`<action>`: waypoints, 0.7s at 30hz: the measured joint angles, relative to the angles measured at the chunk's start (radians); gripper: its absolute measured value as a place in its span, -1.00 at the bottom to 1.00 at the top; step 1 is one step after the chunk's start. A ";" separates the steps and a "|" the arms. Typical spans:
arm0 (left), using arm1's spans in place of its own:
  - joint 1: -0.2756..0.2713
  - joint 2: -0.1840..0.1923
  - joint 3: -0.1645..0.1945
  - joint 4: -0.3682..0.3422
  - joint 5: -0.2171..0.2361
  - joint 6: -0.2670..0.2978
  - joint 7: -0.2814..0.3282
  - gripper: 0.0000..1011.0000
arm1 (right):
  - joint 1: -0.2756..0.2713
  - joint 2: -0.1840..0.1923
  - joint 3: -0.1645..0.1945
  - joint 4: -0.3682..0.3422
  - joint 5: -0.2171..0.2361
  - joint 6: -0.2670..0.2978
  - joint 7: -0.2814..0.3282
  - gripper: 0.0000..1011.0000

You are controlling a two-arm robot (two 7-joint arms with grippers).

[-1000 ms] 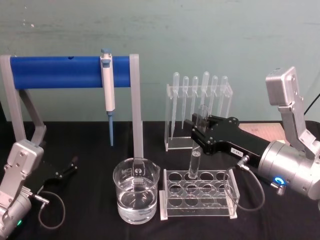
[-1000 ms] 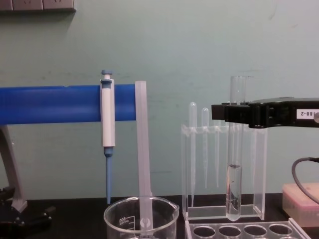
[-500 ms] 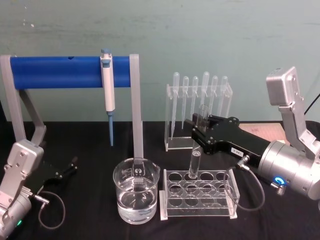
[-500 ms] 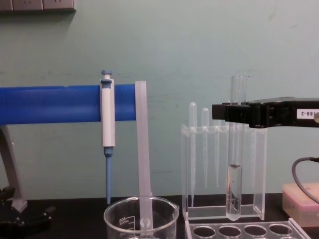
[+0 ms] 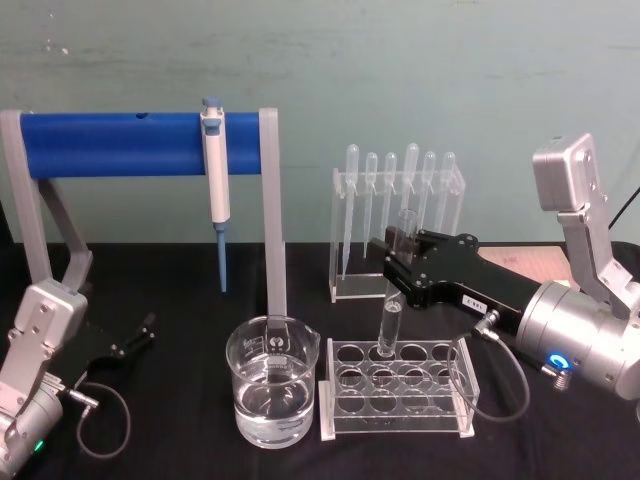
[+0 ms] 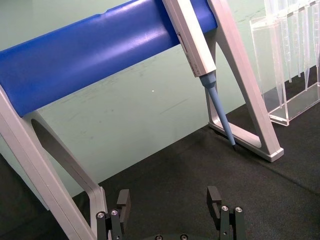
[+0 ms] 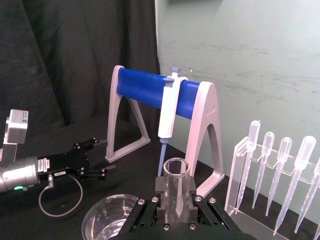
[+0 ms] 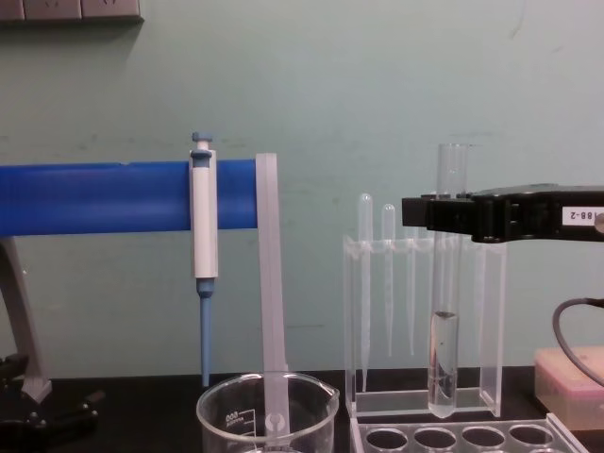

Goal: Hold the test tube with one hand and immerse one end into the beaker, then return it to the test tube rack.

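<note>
Idling nearest on the desk (image 5: 180, 440) with the left pincer (image 6: 168, 202) spread apart, off to the left of the water-filled beaker (image 5: 272, 400). Farther back, keeping the right pincer (image 5: 398, 262) clamped on the upright test tube (image 8: 444, 368), hanging its round end just above a back-row hole of the test tube rack (image 5: 400, 420), exactly as a second ago. Seemingly pausing rather than advancing toward dipping or re-racking.

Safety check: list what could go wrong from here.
The right gripper holds the test tube high up, its bottom just above the rack; moving sideways at this height may clip the rack or the beaker rim. The tube holds liquid; a tilt could spill it. The left gripper rests open, far left.
</note>
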 joint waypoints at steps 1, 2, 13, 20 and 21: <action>0.000 0.000 0.000 0.000 0.000 0.000 0.000 0.98 | 0.000 0.000 0.000 0.000 0.000 0.000 0.000 -0.56; 0.000 0.000 0.000 0.000 0.000 0.000 0.000 0.98 | 0.000 0.000 0.000 0.000 0.000 0.000 0.000 -0.56; 0.000 0.000 0.000 0.000 0.000 0.000 0.000 0.98 | 0.000 0.000 0.000 0.000 0.000 0.000 0.000 -0.56; 0.000 0.000 0.000 0.000 0.000 0.000 0.000 0.98 | 0.000 0.000 0.000 0.000 0.000 0.000 0.000 -0.56; 0.000 0.000 0.000 0.000 0.000 0.000 0.000 0.98 | 0.000 0.000 0.000 0.000 0.000 0.000 0.000 -0.56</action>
